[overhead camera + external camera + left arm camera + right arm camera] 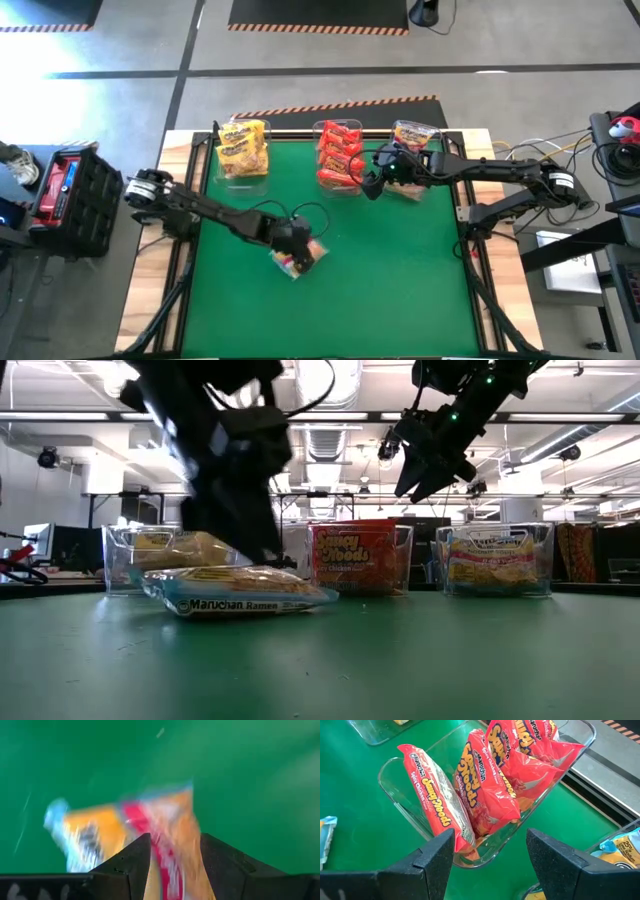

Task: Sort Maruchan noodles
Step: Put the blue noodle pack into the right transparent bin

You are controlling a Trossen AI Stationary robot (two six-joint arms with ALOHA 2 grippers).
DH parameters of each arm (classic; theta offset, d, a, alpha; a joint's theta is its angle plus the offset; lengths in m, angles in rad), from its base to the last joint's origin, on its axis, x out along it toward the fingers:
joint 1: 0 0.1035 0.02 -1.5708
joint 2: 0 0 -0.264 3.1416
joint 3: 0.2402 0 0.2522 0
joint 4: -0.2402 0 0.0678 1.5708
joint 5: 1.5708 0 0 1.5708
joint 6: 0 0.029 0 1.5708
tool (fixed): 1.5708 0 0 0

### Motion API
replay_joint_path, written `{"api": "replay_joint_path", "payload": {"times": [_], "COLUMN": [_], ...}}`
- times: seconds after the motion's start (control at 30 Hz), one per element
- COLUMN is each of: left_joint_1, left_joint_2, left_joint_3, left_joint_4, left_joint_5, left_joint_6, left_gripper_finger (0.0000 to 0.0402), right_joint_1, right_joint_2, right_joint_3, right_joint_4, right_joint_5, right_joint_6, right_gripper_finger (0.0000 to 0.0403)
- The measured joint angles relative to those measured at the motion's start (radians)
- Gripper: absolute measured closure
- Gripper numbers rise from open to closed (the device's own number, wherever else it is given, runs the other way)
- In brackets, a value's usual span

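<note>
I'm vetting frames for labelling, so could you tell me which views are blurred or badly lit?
Left wrist view: the packet between the left gripper fingers is smeared. Low view: both arms are dark silhouettes against bright ceiling lights. Right wrist view: sharp red packets, print readable.

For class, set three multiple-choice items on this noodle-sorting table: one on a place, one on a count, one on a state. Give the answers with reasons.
1. Where does the loose noodle packet lie?
A. on the green mat
B. in the middle bin
C. on the floor

2. How many clear bins stand along the far edge?
A. one
B. three
C. five

3. How do the right gripper's jaws stand?
A. open and empty
B. shut on a red packet
C. shut on a bin

Answers: 1 A, it lies flat on the mat under the left gripper. 2 B, yellow, red and pale packets each fill one. 3 A, the jaws stand apart over the red packets' bin.
</note>
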Motion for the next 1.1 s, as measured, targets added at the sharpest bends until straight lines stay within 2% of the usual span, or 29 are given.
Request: {"api": "replay_joint_path", "payload": {"times": [0.13, 0.23, 0.33, 0.43, 0.6, 0.73, 0.93, 1.1], "left_joint_1": [0.041, 0.049, 0.047, 0.039, 0.011, -0.019, -0.043, -0.045], "left_joint_2": [0.056, 0.078, 0.068, 0.048, 0.048, 0.055, 0.056, 0.064], "left_joint_3": [0.002, 0.036, 0.07, 0.104, 0.167, 0.195, 0.218, 0.198], "left_joint_4": [0.147, 0.129, 0.039, -0.11, -0.373, -0.399, -0.407, -0.414], "left_joint_5": [0.062, 0.077, 0.078, 0.077, 0.077, 0.074, -0.042, -0.042], "left_joint_6": [0.198, 0.223, 0.214, 0.09, -0.242, -0.462, -0.597, -0.659], "left_gripper_finger": [0.0246, 0.0246, 0.0246, 0.0246, 0.0246, 0.0246, 0.0246, 0.0246], "right_joint_1": [0.0, 0.0, 0.0, 0.0, 0.0, 0.0, 0.0, 0.0], "right_joint_2": [0.0, 0.0, 0.0, 0.0, 0.0, 0.0, 0.0, 0.0], "right_joint_3": [0.0, 0.0, 0.0, 0.0, 0.0, 0.0, 0.0, 0.0], "right_joint_4": [0.003, 0.003, 0.003, 0.005, 0.006, 0.006, 0.006, 0.006], "right_joint_5": [0.0, 0.0, 0.0, 0.0, 0.0, 0.0, 0.0, 0.0], "right_joint_6": [0.0, 0.0, 0.0, 0.0, 0.0, 0.0, 0.0, 0.0], "right_gripper_finger": [0.017, 0.017, 0.017, 0.017, 0.017, 0.017, 0.017, 0.017]}}
